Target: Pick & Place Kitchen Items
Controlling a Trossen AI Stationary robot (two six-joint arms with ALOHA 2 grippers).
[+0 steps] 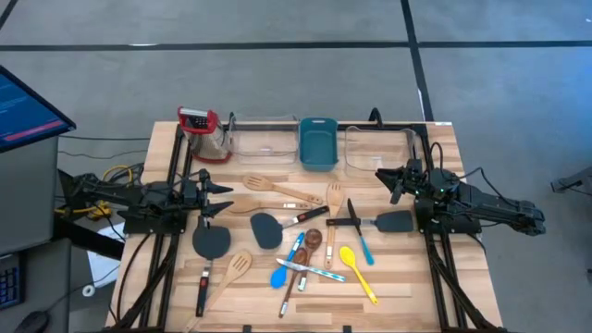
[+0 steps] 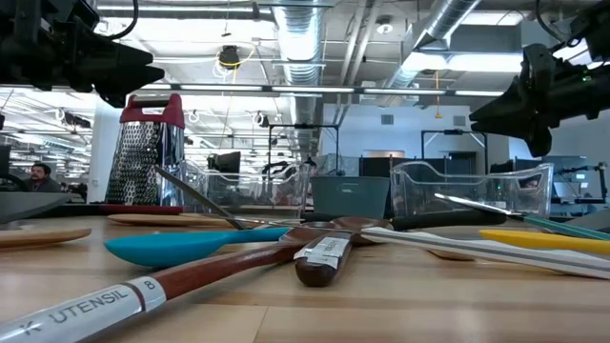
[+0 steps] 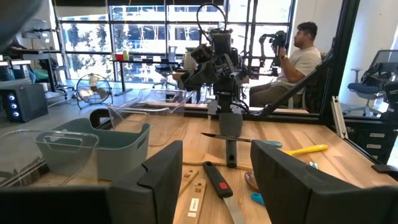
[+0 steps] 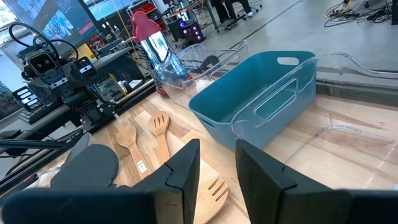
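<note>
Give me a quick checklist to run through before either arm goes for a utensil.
1. Left gripper empty, fingers open: ok.
2. Right gripper empty, fingers apart: ok.
3. Both grippers raised above the table: ok, per the low view.
4. Utensils lying separately: not ok; the blue spoon and dark-brown wooden spoon overlap in a pile.
5. Black spatula beside the right arm lies unobstructed: not ok; a knife lies across its handle.
6. Teal tub empty: ok.

Grey floor (image 1: 277, 74), exposed ceiling ducts (image 2: 315, 29)
</note>
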